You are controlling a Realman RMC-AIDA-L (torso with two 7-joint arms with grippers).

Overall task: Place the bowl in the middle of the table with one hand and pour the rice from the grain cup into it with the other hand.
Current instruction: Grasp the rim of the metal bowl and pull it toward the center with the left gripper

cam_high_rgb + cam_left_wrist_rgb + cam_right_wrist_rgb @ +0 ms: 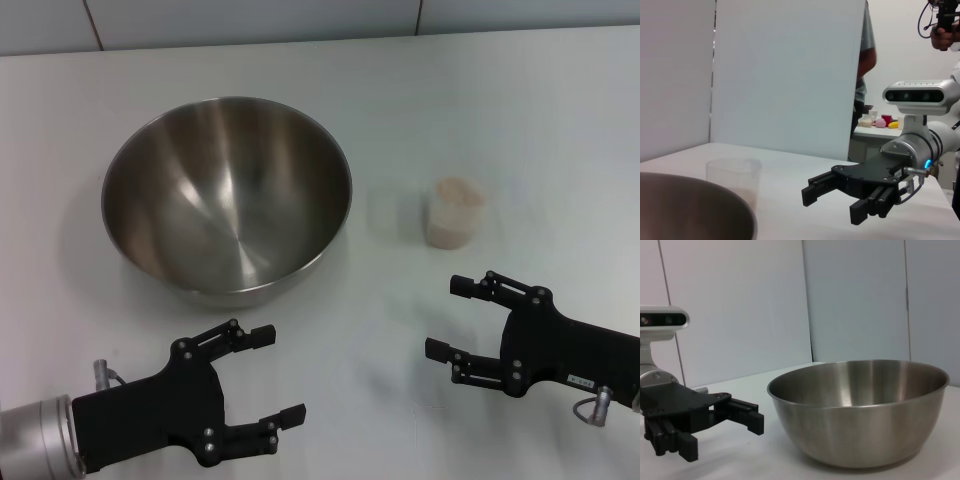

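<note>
Head view shows me the bowl [227,193] left of centre on the counter [520,110], empty, the grain cup [455,212] with rice [457,189] to its right. Left tool [258,385] and right tool [461,322] both spread wide, holding nothing; everything remains.

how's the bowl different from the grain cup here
The bowl is shiny opaque steel; the grain cup is translucent plastic. The bowl is far wider than the cup. The bowl is empty, while the cup holds rice. The bowl sits toward the robot's left, ahead of the left gripper; the cup sits toward its right, ahead of the right gripper. Both stand upright on the table, apart, with neither gripper touching them.
</note>
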